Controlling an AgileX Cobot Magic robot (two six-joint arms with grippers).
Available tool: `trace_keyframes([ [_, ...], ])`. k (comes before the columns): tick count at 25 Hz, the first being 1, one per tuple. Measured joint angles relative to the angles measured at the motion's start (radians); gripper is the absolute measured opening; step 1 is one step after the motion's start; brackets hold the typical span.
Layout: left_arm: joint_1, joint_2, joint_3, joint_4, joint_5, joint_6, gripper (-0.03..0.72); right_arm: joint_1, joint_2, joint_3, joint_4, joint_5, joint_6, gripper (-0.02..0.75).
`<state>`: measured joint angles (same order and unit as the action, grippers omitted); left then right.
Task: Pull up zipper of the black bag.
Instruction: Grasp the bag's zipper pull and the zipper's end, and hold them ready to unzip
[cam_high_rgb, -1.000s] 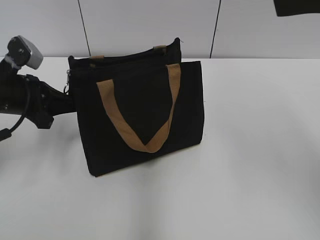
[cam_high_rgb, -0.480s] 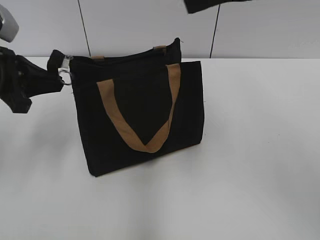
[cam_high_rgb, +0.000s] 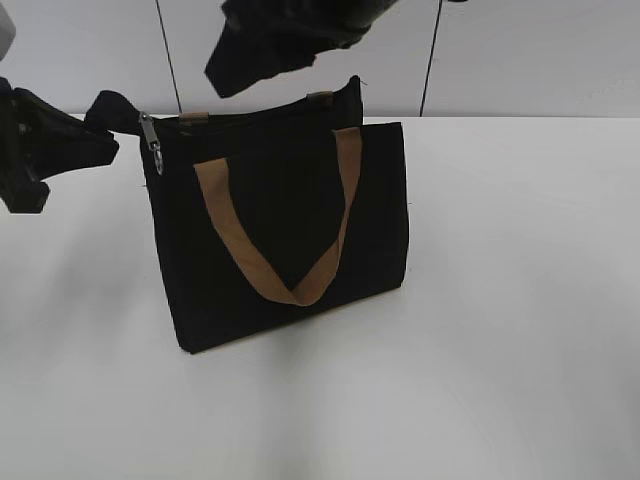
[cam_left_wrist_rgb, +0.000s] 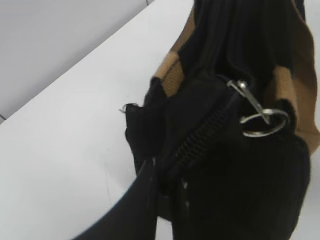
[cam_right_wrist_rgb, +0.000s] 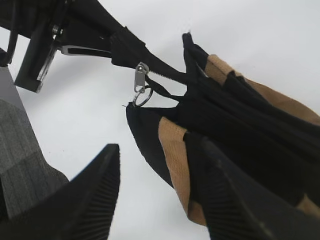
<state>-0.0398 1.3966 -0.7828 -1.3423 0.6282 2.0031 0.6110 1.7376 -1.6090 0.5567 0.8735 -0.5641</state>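
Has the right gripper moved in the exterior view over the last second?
Yes. The right gripper has come down and leftward from the top right corner, now hanging above the black bag, which stayed put.

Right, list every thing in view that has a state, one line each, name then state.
black bag: upright on the table, its left top corner tab pulled out sideways.
zipper: silvery pull with ring at the bag's left end, hanging free, in no gripper.
front strap handle: drooping down the bag's front face.
left gripper: shut on the bag's end tab.
right gripper: open, above the bag, holding nothing.
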Motion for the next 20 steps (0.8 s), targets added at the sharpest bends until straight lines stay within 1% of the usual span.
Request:
trace_keyframes([
  [4,0.0,-0.004,0.0,0.0,-0.034,-0.025,0.028,0.036,0.051,-0.011,0.006,-0.01,-0.007,0.378],
  [8,0.0,-0.004,0.0,0.0,-0.072,-0.054,0.028,0.07,0.095,-0.011,0.038,-0.042,-0.001,0.375],
  [14,0.0,-0.004,0.0,0.0,-0.073,-0.057,0.028,0.099,0.146,-0.012,0.074,-0.109,0.002,0.289],
  [20,0.0,-0.004,0.0,0.0,-0.073,-0.058,0.028,0.099,0.179,-0.012,0.093,-0.124,0.004,0.271],
])
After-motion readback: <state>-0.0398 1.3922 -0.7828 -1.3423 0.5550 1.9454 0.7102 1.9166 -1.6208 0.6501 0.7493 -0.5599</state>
